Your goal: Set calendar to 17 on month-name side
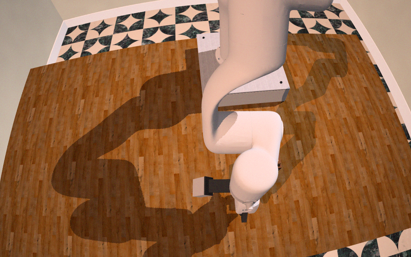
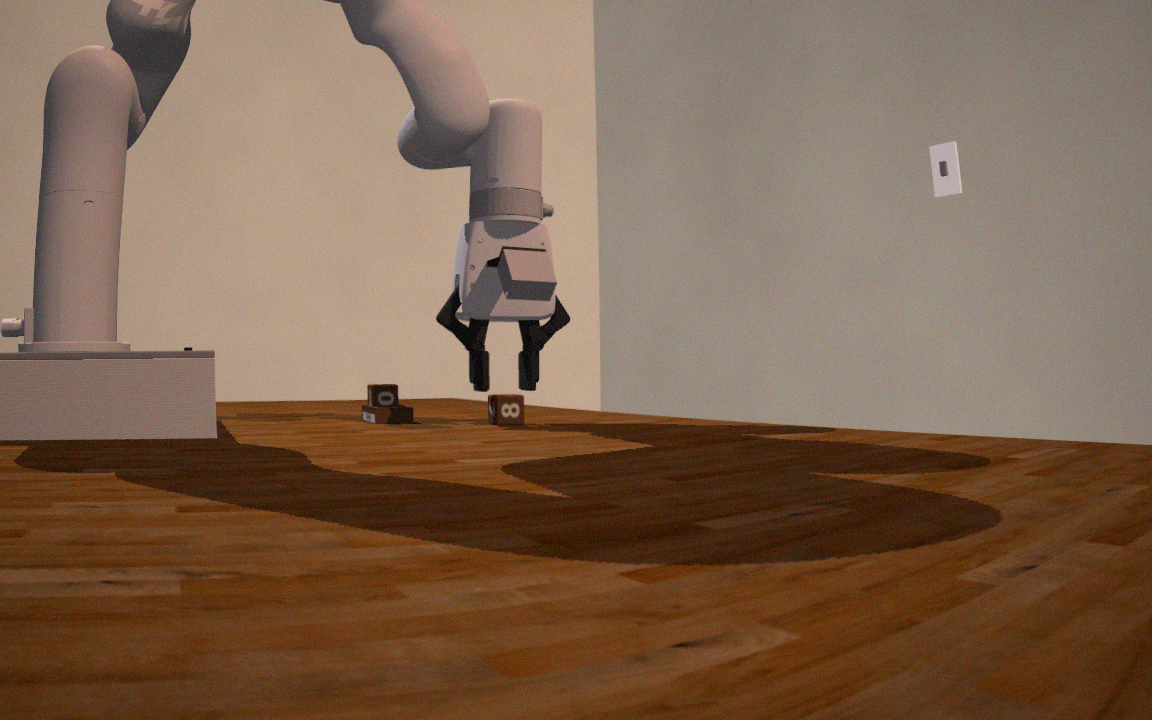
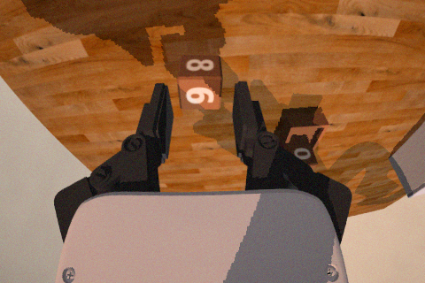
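A small brown number cube [image 2: 506, 409] [image 3: 200, 83] stands on the wooden table, showing an 8 on one side and a 6 or 9 on top. My gripper [image 2: 502, 380] [image 3: 202, 98] hangs open a little above it, one finger to each side, touching nothing. A second cube [image 2: 382, 394] [image 3: 303, 144] showing a 0 sits in the small dark tray [image 2: 390, 415] to the left in the side view. In the overhead view the arm hides both cubes and the tray.
The robot's grey base block [image 1: 251, 86] [image 2: 70, 394] stands at the back of the table. The table's edge shows at the left and lower right of the wrist view. Walls stand beyond it.
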`<move>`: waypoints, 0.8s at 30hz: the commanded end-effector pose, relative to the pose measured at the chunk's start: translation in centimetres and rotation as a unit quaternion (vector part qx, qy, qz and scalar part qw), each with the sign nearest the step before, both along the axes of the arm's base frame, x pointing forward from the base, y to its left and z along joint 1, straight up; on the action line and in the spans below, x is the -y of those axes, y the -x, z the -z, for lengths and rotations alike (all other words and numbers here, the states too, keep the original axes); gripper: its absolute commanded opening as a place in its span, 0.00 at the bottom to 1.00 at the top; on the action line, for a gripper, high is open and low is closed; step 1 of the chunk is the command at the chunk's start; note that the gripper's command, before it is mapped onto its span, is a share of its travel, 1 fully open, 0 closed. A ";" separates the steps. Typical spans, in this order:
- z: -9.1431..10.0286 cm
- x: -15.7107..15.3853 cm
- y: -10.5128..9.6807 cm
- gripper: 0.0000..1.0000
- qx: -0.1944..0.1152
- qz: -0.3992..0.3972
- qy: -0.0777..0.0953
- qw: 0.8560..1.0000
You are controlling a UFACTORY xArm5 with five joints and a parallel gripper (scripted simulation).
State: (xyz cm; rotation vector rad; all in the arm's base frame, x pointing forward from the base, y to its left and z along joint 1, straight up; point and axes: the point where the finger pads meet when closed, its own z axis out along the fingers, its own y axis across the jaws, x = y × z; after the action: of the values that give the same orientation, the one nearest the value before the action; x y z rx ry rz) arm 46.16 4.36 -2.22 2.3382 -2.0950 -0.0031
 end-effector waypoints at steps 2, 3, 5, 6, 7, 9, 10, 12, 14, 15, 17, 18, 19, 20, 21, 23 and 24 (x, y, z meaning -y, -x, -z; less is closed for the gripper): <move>0.8 0.0 -0.1 0.47 0.002 0.000 0.000 1.000; 1.0 0.0 -0.1 0.47 0.002 0.000 0.000 1.000; 1.4 0.0 -0.1 0.47 0.002 0.000 0.000 1.000; 1.6 0.0 -0.1 0.47 0.002 0.000 0.000 1.000; 1.8 0.0 -0.1 0.47 0.002 0.000 0.000 1.000; 2.2 0.0 -0.1 0.47 0.002 0.000 0.000 1.000; 2.2 0.0 -0.1 0.47 0.002 0.000 0.000 1.000; 2.4 0.0 -0.1 0.47 0.002 0.000 0.000 1.000; 2.7 0.0 -0.1 0.47 0.002 0.000 0.000 1.000; 2.8 0.0 -0.1 0.47 0.002 0.000 0.000 1.000; 3.0 0.0 -0.1 0.47 0.002 0.000 0.000 1.000; 3.0 0.0 -0.1 0.47 0.002 0.000 0.000 1.000; 3.1 0.0 -0.1 0.47 0.002 0.000 0.000 1.000; 3.1 0.0 -0.1 0.47 0.002 0.000 0.000 1.000; 3.1 0.0 -0.1 0.47 0.002 0.000 0.000 1.000; 3.1 0.0 -0.1 0.47 0.002 0.000 0.000 1.000; 3.1 0.0 -0.1 0.47 0.002 0.000 0.000 1.000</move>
State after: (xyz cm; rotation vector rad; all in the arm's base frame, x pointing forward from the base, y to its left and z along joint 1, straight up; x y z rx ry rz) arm 46.11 4.33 -5.34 2.3378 -2.0946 -0.0038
